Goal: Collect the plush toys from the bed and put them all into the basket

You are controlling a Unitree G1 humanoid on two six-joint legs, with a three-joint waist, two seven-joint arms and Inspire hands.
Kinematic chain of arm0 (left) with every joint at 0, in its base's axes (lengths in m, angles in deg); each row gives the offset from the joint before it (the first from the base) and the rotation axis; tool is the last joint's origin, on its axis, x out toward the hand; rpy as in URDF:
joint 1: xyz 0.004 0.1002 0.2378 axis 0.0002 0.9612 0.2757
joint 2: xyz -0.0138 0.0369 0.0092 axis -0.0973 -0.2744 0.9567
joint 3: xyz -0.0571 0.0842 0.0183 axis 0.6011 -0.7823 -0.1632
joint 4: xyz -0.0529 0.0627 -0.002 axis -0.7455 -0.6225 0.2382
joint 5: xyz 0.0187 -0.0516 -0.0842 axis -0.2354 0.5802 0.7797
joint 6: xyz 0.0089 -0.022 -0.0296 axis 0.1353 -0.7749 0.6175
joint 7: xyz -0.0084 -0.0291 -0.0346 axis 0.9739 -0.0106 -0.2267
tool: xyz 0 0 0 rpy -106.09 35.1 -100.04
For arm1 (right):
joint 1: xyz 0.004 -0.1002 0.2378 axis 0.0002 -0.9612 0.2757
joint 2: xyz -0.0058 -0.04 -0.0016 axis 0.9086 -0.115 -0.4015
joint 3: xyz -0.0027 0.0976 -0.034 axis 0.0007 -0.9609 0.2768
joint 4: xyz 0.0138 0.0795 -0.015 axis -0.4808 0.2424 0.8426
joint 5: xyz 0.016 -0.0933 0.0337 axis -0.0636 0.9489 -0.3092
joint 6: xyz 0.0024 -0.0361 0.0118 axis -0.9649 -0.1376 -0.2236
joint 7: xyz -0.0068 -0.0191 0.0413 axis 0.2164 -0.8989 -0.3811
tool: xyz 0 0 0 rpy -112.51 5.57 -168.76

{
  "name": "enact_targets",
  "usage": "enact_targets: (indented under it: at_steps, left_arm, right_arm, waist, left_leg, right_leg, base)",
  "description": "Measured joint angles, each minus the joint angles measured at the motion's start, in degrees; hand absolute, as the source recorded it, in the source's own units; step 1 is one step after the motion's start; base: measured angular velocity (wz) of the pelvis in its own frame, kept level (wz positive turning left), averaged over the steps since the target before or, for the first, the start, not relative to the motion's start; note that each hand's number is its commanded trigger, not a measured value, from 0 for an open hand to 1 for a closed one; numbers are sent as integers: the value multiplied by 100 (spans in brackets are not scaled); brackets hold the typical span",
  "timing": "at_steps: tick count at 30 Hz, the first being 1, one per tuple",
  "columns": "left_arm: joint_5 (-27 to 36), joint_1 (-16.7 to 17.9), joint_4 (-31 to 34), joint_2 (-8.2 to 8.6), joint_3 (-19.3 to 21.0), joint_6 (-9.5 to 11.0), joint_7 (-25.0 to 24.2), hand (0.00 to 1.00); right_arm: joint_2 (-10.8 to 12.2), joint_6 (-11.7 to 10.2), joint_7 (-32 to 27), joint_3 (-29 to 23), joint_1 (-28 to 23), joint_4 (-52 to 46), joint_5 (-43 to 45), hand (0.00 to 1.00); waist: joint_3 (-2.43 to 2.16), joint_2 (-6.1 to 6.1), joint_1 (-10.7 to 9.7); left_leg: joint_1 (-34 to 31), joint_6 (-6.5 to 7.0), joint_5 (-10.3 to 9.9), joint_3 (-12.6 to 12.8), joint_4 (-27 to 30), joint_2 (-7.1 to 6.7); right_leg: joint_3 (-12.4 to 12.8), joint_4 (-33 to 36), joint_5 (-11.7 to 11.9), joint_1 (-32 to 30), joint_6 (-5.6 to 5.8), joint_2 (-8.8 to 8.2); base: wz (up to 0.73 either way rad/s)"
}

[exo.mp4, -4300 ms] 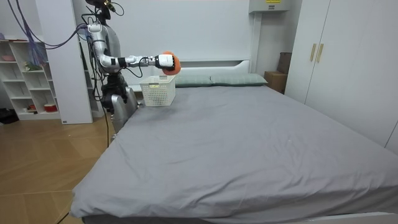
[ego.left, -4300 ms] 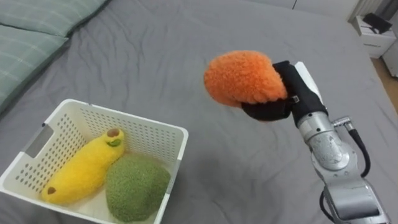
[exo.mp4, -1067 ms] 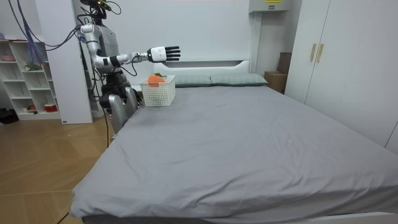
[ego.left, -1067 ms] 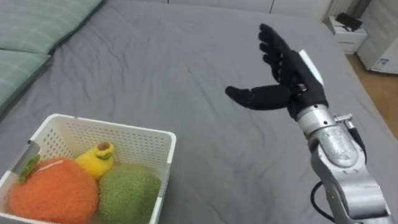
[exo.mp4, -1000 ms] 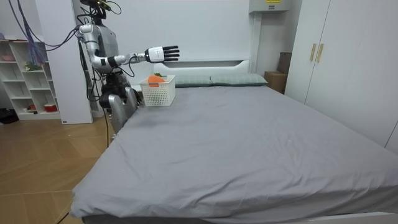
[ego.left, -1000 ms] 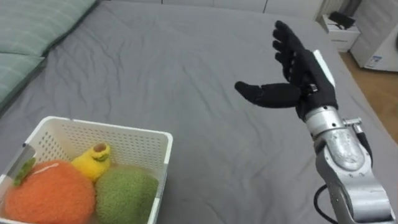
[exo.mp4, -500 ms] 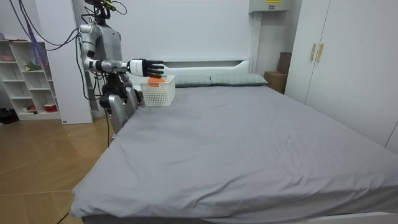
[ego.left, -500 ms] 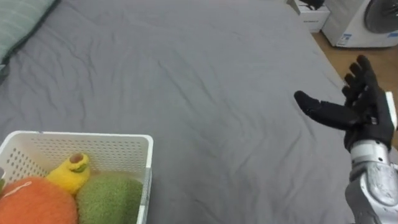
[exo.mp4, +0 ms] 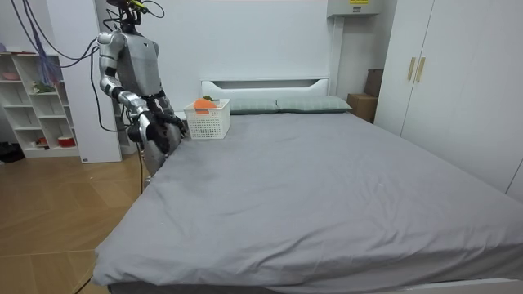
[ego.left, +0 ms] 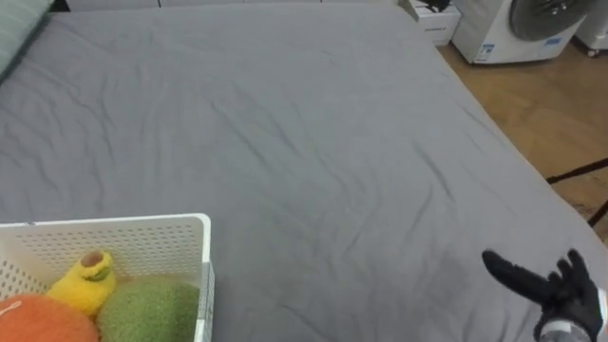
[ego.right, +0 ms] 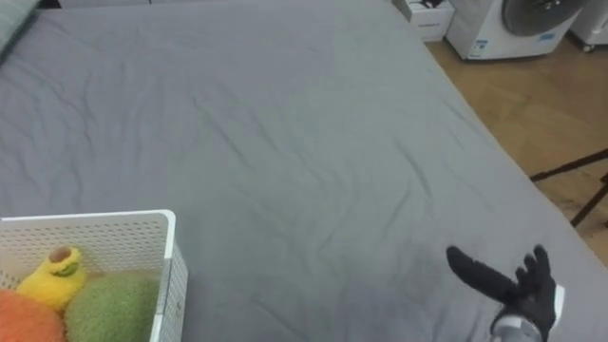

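3 plush toys sit together in a white basket (ego.left: 114,222) at 7 o'clock of the head view: an orange toy (ego.left: 38,323) at the bottom left corner, a yellow toy (ego.left: 78,283) just beside it, and a green toy (ego.left: 147,312) against the basket's right wall. The orange one is the newcomer. About 4 seconds ago the right hand carried it above the bed, and it has since been dropped in beside the other 2. The right hand (ego.left: 562,290) now shows at 5 o'clock, empty, with fingers straight and thumb spread. It has sunk low near the bed's edge, where half a second ago it was higher, at 3 o'clock. The grey bed (ego.left: 285,142) stretches from 9 o'clock to 2 o'clock, with no toy on the part that shows. In the room view the robot stands at the bed's head corner, at 10 o'clock, with the basket near it on the mattress and its arm lowered rather than stretched out over the basket. Judged from this, the collecting looks finished, unless more toys lie farther along the bed.
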Motion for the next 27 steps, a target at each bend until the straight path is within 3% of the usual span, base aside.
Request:
enact_targets:
  at_steps: [7,13,16,21,27]
  left_arm:
    - [-1,8,-48,20,20,10,23,0]
    - [-93,31,-110,13,136,0,-144,0]
    - [-148,27,-102,13,137,-102,-152,0]
    - [-147,-69,-102,12,90,-380,-181,0]
    - [-145,-79,-92,21,-158,-516,-180,0]
  right_arm:
    - [152,-69,41,2,-363,1979,290,0]
    - [131,50,656,51,-417,3517,1021,0]
    - [113,327,1087,406,-350,3971,1821,0]
    - [135,965,1696,746,-28,4382,2853,0]
    - [142,1233,1751,976,221,4312,3602,0]
  waist:
    - [28,74,9]
    - [34,102,59]
    - [28,102,80]
    - [27,116,85]
    - [22,122,94]
  left_leg:
    - [89,-13,-12,1,-18,8]
    - [81,-47,-37,1,-20,17]
    - [122,-46,-37,8,-20,19]
    - [186,-60,-50,-13,-23,16]
    - [192,-60,-52,-19,-9,17]
  right_leg:
    - [3,14,-21,70,-9,-4]
    - [14,13,-30,79,-22,8]
    - [19,20,-29,91,-26,13]
    - [-23,10,-33,183,-27,10]
    - [-21,11,-34,201,-30,12]
  base:
    - [0]
    - [-2]
    - [-1]
    - [1]
    - [0]
